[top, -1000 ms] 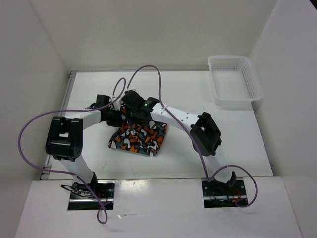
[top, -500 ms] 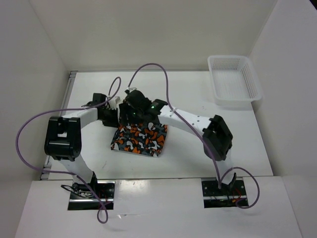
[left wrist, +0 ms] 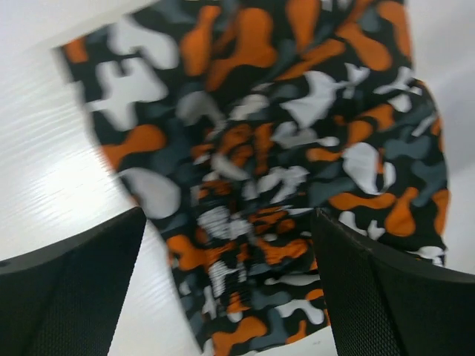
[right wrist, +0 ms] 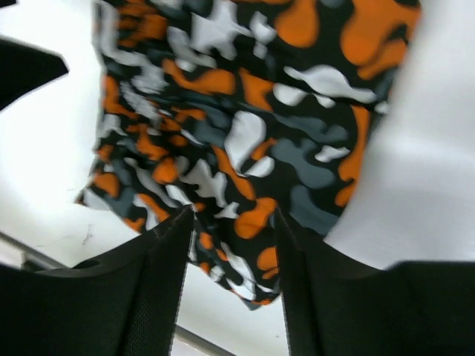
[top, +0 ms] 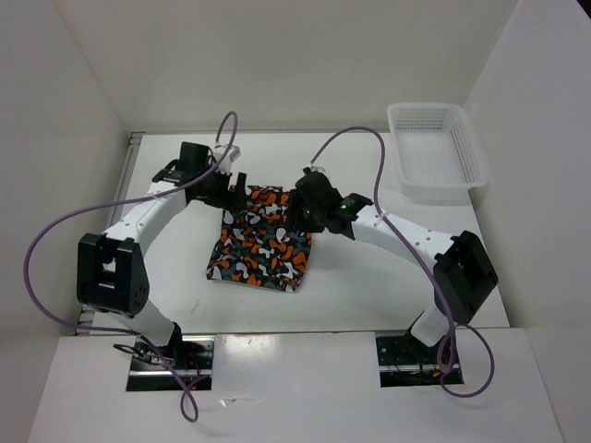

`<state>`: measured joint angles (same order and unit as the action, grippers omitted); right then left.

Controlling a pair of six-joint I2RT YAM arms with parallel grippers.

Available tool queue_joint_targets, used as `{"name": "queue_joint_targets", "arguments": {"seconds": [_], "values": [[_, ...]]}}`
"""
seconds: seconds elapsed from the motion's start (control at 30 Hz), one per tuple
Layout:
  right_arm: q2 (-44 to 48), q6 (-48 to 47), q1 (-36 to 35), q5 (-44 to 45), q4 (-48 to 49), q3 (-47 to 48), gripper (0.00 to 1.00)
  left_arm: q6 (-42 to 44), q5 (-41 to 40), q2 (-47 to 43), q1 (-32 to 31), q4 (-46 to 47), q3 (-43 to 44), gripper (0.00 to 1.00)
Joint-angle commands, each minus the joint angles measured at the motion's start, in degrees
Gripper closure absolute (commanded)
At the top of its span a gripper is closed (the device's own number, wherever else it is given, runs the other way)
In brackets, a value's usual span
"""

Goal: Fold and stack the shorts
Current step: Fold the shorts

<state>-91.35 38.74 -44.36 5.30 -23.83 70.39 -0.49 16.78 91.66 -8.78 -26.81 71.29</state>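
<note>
The shorts (top: pixel 263 245), printed in orange, grey, black and white blotches, lie as a flat folded rectangle in the middle of the table. My left gripper (top: pixel 238 189) hovers at their far left corner, jaws wide open. In the left wrist view the cloth (left wrist: pixel 282 148) fills the space under the open left gripper (left wrist: pixel 230 274). My right gripper (top: pixel 303 210) is at the far right edge of the shorts. In the right wrist view its right gripper (right wrist: pixel 234 282) stands open, with the shorts (right wrist: pixel 223 126) showing beyond the gap and nothing pinched.
A white mesh basket (top: pixel 434 152) stands at the back right corner. Purple cables (top: pixel 55 231) loop from both arms over the left side and the back of the table. White walls close in the table on three sides.
Both grippers opened and let go of the cloth. The left arm rose, the right arm swung right. The shorts now lie flat and uncovered.
</note>
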Motion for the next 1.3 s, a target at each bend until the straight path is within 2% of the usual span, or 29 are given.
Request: {"name": "queue_joint_targets", "arguments": {"seconds": [0.0, 0.3, 0.4, 0.43, 0.53, 0.57, 0.67, 0.73, 1.0, 1.27], "values": [[3.54, 2.03, 0.58, 0.5, 1.51, -2.35, 0.41, 0.49, 4.14, 3.96, -3.43, -0.09, 0.78, 0.0], [7.59, 3.09, 1.64, 1.03, -0.07, -6.23, 0.4, 0.49, 2.55, 12.75, -5.73, 4.21, 2.54, 0.0], [7.59, 3.8, 2.17, 1.03, -0.07, -7.46, 0.4, 0.49, 5.81, 13.28, -5.73, 5.62, 2.54, 0.1], [7.59, 4.49, 2.17, 0.16, -0.07, -8.24, 0.39, 0.49, 6.6, 13.28, -5.73, 5.63, 2.02, 0.24], [6.98, 5.12, 4.45, -4.13, 2.38, -10.79, 0.27, 0.49, 7.13, 11.88, -5.73, 5.63, 1.4, 0.57], [6.98, 5.64, 4.98, -5.11, 3.09, -12.11, 0.27, 0.49, 7.13, 10.92, -5.12, 4.76, 1.4, 0.78], [5.84, 6.17, 7.0, -8.19, 5.72, -13.87, 0.17, 0.49, 8.97, 8.46, -3.62, 2.04, 1.4, 0.96], [4.7, 6.17, 7.79, -10.3, 7.57, -14.49, 0.14, 0.49, 9.5, 7.31, -2.48, 0.8, 1.4, 0.99], [-3.47, 6.17, 8.32, -16.72, 13.72, -13.44, 0.14, 0.49, 10.12, 5.81, -0.02, -4.83, 2.63, 1.0], [-9.19, 6.7, 7.8, -17.78, 17.33, -11.25, 0.18, 0.49, 8.63, 5.9, 3.23, -4.92, -0.26, 1.0]]}}
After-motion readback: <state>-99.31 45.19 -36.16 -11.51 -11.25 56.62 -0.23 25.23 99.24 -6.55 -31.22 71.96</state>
